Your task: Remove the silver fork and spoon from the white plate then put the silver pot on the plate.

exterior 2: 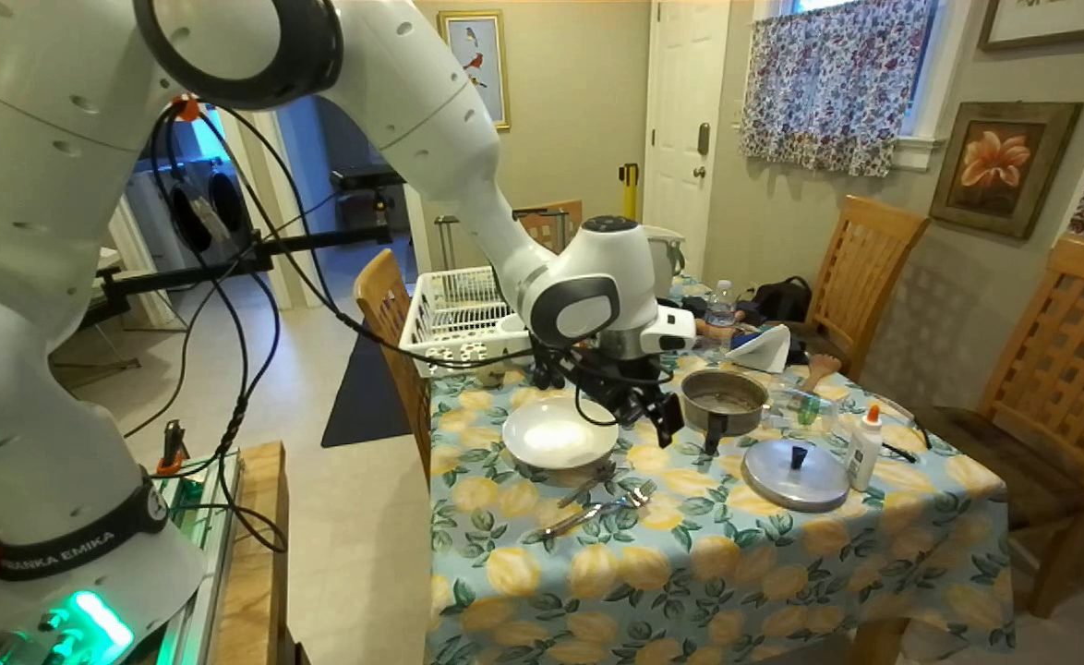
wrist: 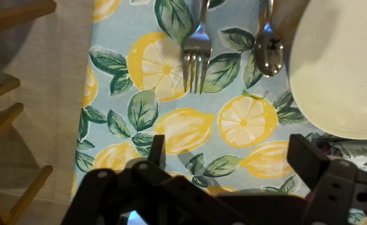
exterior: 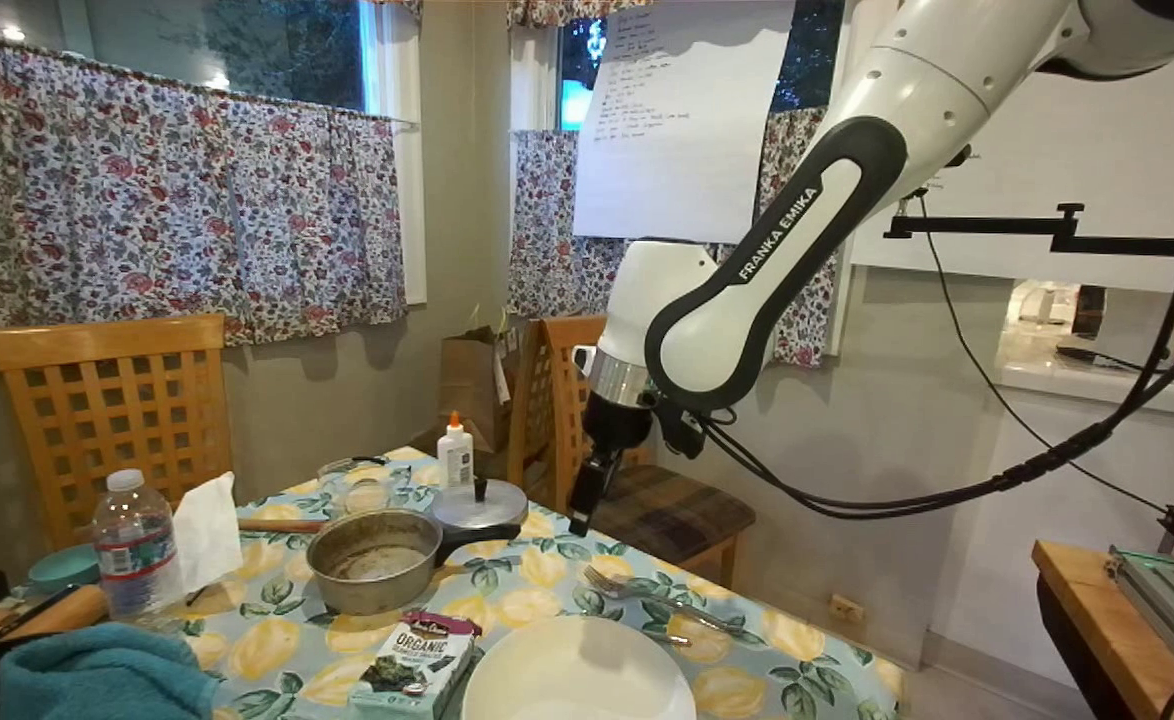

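The silver fork (exterior: 667, 604) (exterior 2: 593, 517) (wrist: 197, 43) and the spoon (exterior: 669, 639) (exterior 2: 586, 485) (wrist: 268, 51) lie on the lemon tablecloth beside the white plate (exterior: 577, 670) (exterior 2: 560, 436) (wrist: 339, 72), with the spoon nearer to it. The plate has nothing on it. The silver pot (exterior: 377, 592) (exterior 2: 725, 406) stands upright on the cloth, its dark handle toward the lid; it cannot be made out in the wrist view. My gripper (exterior: 582, 520) (exterior 2: 608, 397) (wrist: 227, 140) is open and empty, above the cloth; the fork and spoon are ahead of its fingers in the wrist view.
A metal lid (exterior: 477, 506) (exterior 2: 796, 473) and a glue bottle (exterior: 455, 457) (exterior 2: 863, 451) stand near the pot. A snack packet (exterior: 415, 665) lies between pot and plate. A water bottle (exterior: 134, 545) (exterior 2: 719, 309) and a white dish rack (exterior 2: 459, 314) stand farther off. Chairs line the table.
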You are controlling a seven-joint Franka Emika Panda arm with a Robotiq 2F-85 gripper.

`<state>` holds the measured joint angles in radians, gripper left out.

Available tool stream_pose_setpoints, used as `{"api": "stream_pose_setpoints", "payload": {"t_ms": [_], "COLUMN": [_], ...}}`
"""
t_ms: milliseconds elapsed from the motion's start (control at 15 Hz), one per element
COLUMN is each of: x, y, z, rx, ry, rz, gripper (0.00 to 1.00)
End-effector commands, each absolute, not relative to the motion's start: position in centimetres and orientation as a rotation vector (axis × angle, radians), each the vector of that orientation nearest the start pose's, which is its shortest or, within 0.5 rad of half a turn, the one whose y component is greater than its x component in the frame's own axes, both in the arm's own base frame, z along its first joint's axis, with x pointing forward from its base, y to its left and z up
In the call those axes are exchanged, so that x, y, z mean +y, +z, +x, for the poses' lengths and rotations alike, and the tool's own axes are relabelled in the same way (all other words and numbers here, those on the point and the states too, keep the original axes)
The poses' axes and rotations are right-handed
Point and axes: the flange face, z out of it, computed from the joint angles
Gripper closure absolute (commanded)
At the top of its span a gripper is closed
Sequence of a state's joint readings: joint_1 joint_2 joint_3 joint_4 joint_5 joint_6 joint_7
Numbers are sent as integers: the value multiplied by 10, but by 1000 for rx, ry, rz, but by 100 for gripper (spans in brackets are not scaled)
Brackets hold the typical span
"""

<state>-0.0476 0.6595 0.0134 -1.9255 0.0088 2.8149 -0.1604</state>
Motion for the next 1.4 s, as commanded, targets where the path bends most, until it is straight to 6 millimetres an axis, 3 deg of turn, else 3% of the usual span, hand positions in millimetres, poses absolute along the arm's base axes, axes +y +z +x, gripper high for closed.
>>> {"api": "stream_pose_setpoints", "payload": {"t_ms": [0, 467, 733, 1333], "x": [-26, -43, -41, -53], "y": [173, 185, 170, 129], "z": [650, 692, 708, 742], "rx": [-184, -131, -139, -383], "ry": [-421, -490, -437, -482], "rz": [-3122, -3061, -3031, -3042], "gripper": [0, 0, 0, 0]}}
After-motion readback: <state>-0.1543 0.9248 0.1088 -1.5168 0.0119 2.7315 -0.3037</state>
